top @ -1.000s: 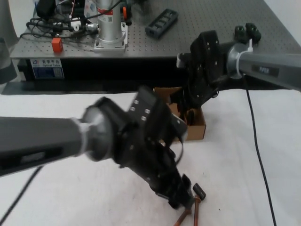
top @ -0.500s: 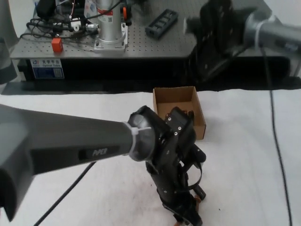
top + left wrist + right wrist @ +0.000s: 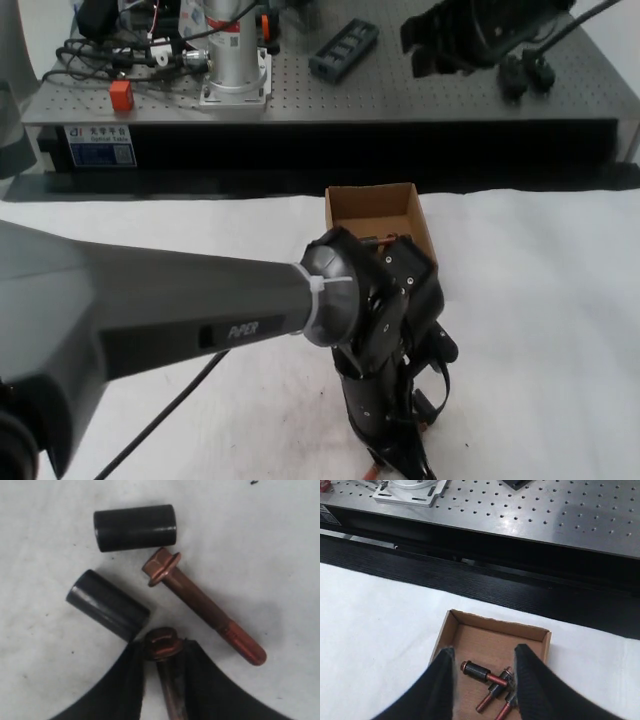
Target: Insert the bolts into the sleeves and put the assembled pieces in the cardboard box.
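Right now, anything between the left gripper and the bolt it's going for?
Nothing visible. The bolt lies within the left gripper; a sleeve ends close beside its head, and the second bolt lies apart.

R tool (image 3: 484, 652) rose off box (image 3: 497, 624)

A white cloth (image 3: 560, 330) is lying directly under the left gripper (image 3: 162, 650) and spreading out on every side of it. Well beyond the gripper, past a dark bench front, a perforated metal plate (image 3: 420, 85) is stretching across the far edge. On that plate, far ahead and to the gripper's left, a silver column on a base plate (image 3: 235, 50) is standing upright, with an orange block (image 3: 121, 95) and a tangle of cables (image 3: 110, 50) sitting farther left. A black slotted tray (image 3: 343, 48) is resting almost straight ahead, and two black knobs (image 3: 527, 68) are sitting off to the right.
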{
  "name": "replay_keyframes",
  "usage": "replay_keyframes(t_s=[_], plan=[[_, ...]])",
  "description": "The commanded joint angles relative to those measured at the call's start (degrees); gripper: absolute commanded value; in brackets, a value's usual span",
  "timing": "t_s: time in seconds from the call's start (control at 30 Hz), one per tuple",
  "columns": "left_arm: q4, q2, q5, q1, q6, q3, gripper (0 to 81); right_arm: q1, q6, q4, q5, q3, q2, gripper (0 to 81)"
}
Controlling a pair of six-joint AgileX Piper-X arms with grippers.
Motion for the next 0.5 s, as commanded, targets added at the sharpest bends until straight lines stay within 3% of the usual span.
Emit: replay_keyframes(t_s=[0.0, 0.13, 0.47], plan=[[4.5, 1.1, -1.3, -0.5, 0.0, -0.6, 0.6, -0.3, -3.9, 7.8, 0.5, -0.1, -3.9, 28.2], [5.2, -2.2, -8.0, -0.4, -1.9, -0.7, 0.6, -0.3, -4.7, 9.0, 1.3, 7.4, -6.7, 28.2], [4.8, -14.6, -11.4, 1.2, -0.5, 9.0, 0.6, 3.4, -5.0, 4.3, 1.3, 28.4, -6.2, 28.2]])
